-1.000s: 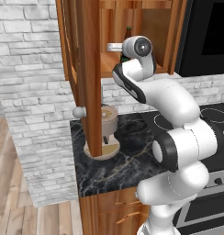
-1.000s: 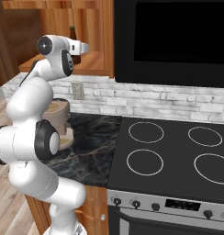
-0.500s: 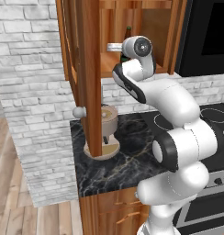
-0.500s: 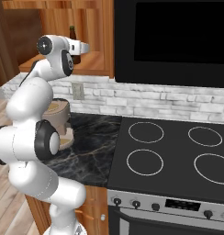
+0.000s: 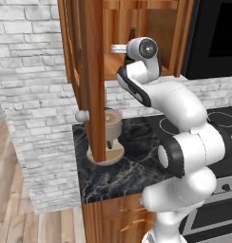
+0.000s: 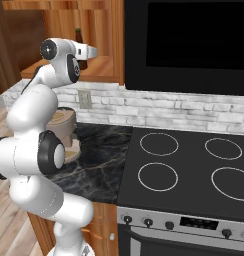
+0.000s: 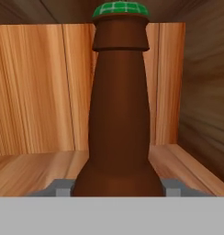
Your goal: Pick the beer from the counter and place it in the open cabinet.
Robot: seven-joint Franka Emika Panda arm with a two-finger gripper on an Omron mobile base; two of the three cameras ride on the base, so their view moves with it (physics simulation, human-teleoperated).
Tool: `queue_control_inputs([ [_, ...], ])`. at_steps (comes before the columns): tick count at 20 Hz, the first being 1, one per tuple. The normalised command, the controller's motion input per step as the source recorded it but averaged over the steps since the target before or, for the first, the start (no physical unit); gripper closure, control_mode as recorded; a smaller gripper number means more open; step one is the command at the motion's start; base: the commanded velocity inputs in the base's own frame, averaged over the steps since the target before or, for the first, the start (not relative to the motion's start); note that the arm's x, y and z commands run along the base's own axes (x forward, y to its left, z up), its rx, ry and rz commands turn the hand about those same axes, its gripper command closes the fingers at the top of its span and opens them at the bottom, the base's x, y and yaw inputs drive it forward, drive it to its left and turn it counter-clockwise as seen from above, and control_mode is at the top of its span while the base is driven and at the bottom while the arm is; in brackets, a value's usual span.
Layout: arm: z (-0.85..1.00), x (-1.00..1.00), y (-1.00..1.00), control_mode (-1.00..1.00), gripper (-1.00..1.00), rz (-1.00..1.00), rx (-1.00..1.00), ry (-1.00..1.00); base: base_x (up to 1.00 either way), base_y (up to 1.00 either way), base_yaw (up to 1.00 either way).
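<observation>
The beer, a dark brown bottle with a green cap, stands upright between my gripper's two fingertips, which press on its lower body, so the gripper is shut on it. Its base is hidden, so I cannot tell whether it touches the shelf. In the left base view the beer's neck rises behind my hand inside the open cabinet. In the right base view the beer stands over the same cabinet shelf. The counter is in view below.
The cabinet's tall door with a round knob hangs open just left of my arm. Below it a beige coffee machine sits on a black marble top. A stove and a dark microwave lie to the right.
</observation>
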Motion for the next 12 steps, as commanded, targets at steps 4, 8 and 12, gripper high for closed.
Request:
queue_control_inputs([
  [4,0.00,0.00,0.00,-1.00,-1.00,0.00,0.00,0.00,0.00,0.00,0.00],
  [8,0.00,0.00,0.00,-1.00,-1.00,0.00,0.00,0.00,0.00,0.00,0.00],
  [12,0.00,0.00,0.00,-1.00,-1.00,0.00,0.00,0.00,0.00,0.00,0.00],
])
